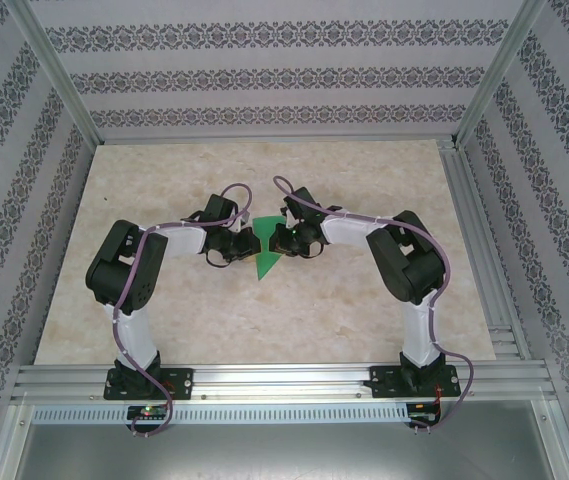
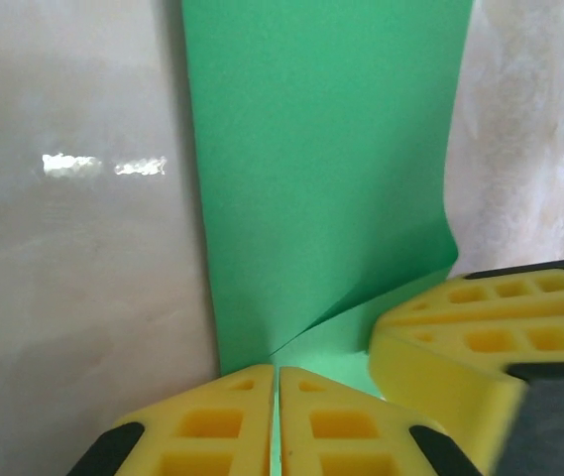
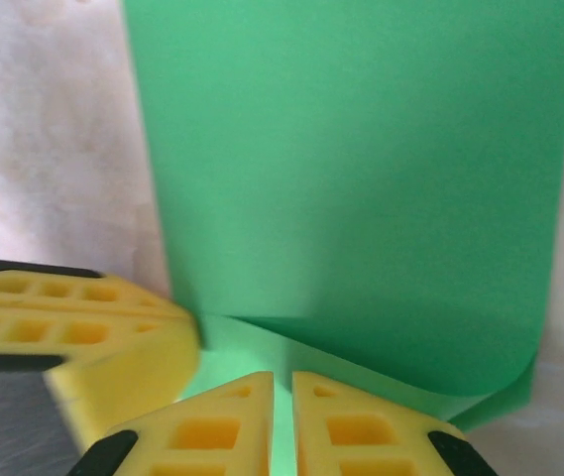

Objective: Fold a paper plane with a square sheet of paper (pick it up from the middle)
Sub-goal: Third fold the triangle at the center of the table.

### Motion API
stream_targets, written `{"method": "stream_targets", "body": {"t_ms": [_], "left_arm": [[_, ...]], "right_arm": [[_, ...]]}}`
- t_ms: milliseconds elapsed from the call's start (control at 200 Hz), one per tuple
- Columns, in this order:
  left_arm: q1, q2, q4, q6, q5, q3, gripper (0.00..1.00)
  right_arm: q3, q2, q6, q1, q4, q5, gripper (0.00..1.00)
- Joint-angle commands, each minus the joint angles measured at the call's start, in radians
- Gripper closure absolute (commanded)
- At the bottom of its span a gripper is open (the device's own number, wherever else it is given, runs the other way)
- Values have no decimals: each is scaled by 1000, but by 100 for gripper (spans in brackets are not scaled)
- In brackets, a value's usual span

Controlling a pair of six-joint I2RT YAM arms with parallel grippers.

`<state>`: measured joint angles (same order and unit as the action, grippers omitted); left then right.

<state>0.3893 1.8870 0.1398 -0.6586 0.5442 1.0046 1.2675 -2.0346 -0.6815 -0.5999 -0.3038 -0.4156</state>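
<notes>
Where the two arms are bolted to the aluminium rail (image 1: 284, 380) at the table's near edge, the left arm (image 1: 129, 300) and right arm (image 1: 419, 310) rise and bend inward, meeting over the middle of the pale marbled table (image 1: 364, 320). The left gripper (image 1: 244, 246) and right gripper (image 1: 282, 240) face each other there, with the green sheet (image 1: 267, 255) between them. From above, only a narrow green wedge pointing toward the bases shows, the rest being covered by the black wrists. Seen from the left wrist, the left gripper (image 2: 278, 379) has its yellow fingers (image 2: 212, 426) pressed nearly together on a thin sliver of the green sheet (image 2: 321, 178), pinching its near edge; the other arm's fingers (image 2: 460, 342) crowd in just beside them, cut off by the frame. A slanting crease runs up from the grip toward the sheet's right edge. Seen from the right wrist, the right gripper (image 3: 282, 385) is likewise clamped on the paper, with a blurred yellow finger (image 3: 73, 332) of the left one alongside. The upper layer curls over at the lower right above a second layer; how many layers lie beneath cannot be told. Beyond, the sheet runs past the top of both wrist views. Patterned walls (image 1: 264, 90) close the far side.
</notes>
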Motion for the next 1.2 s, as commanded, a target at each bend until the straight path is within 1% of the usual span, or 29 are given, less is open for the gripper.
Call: {"method": "stream_targets", "body": {"t_ms": [0,230,415,634,904,1194], "left_arm": [[12,-17,17,24,-3,25,87],[50,-105,13,-1,-20,-14,77],[91,-168,4,-36,-45,-67,76],[133,-154,-1,-65,-50,-105,81],[134,-89,24,-64,-96,-104,85],[134,-63,88,-40,-147,-114,88]], "right_arm": [[-12,-4,-1,2,-7,34,86],[-27,-2,-21,3,8,38,86],[-31,-10,-39,9,21,34,86],[-48,-11,-64,22,51,16,87],[-51,-7,-63,23,53,10,87],[-53,-4,-31,39,65,-2,87]]}}
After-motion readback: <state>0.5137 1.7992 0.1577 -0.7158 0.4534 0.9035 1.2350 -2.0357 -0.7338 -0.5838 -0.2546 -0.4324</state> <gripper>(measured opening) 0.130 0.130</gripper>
